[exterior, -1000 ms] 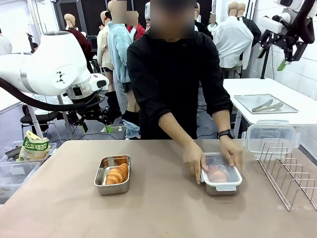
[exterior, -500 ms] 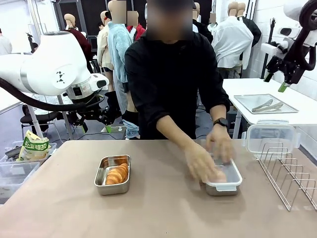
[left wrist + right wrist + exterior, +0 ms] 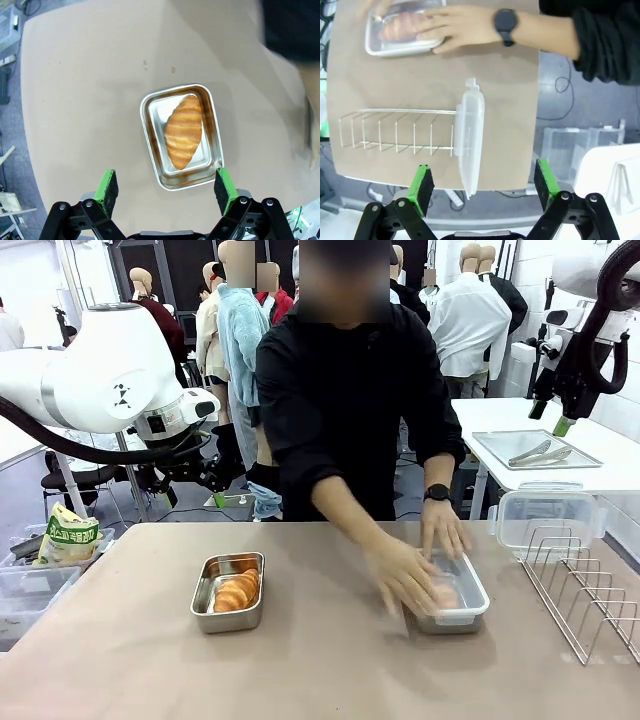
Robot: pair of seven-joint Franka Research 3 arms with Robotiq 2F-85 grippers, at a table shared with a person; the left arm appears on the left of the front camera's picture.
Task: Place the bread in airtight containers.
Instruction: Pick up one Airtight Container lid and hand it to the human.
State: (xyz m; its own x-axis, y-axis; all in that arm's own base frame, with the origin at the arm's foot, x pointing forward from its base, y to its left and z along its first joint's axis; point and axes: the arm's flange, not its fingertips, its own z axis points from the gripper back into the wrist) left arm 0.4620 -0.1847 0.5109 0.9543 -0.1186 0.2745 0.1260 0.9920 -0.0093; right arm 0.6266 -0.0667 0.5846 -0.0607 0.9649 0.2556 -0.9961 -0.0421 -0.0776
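Steel open container (image 3: 228,591) left of table centre, croissant (image 3: 237,591) lying inside; left gripper (image 3: 166,189) high above it, jaws spread wide, empty. Second container (image 3: 447,595) at right, lidded over second roll (image 3: 399,27), person's hands (image 3: 404,575) on lid. Spare clear lid (image 3: 546,516) propped in wire rack (image 3: 590,590). Right gripper (image 3: 482,185) raised over rack, jaws wide, empty. Brown tabletop (image 3: 320,670); second white table (image 3: 560,435) behind

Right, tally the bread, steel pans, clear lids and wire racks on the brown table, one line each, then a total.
Croissant rolls: 2, one in the open pan, one under the lid
Steel pans: 2, left pan and right pan
Clear lids: 2, one on the right pan, one standing on the wire rack
Wire racks: 1
Total: 7
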